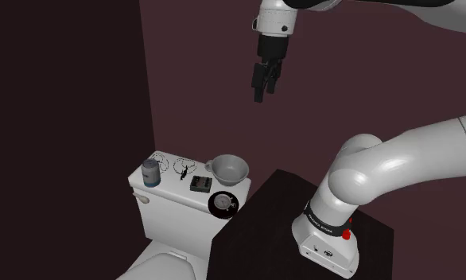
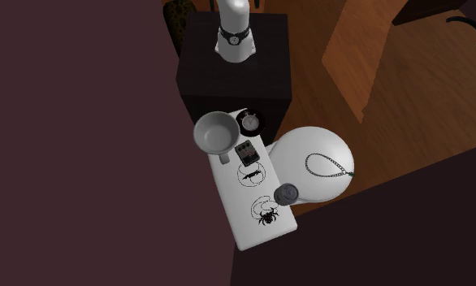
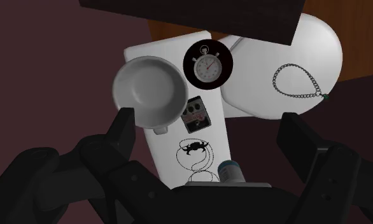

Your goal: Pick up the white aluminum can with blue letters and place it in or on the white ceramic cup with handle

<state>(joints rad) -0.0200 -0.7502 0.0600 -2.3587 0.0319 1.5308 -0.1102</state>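
Can (image 1: 150,173), greyish with a pale band, stands upright at the shoulder view's left end of the toilet tank (image 1: 166,208), far from the stand. My pincer (image 1: 264,84) hangs high above the tank, well apart from everything, fingers (image 3: 124,125) spread apart with nothing between them.

Step in hand, as I judge it: the approach, before any grasp. Can not lifted, cup empty.

Next move calls for: shift toward the shoulder view's left and drop down over the can, keep the fingers spread until they straddle its sides, then close. The can sits near the tank's end edge, so a nudge could tip it off. Go in straight from above.

Left to right along the tank top in the shoulder view, counted:
- can: one
- thin black cord necklaces with dark pendants: two, lying on the lid, just beside the can
- small dark box with dials (image 1: 199,184): one
- white cup (image 1: 227,169) with handle: one, mouth up, wide, well apart from the can
- stopwatch on a black disc (image 1: 223,204): one, at the end near the stand

Off the tank: chain (image 3: 298,81), one, lying on the closed toilet lid (image 3: 255,95).
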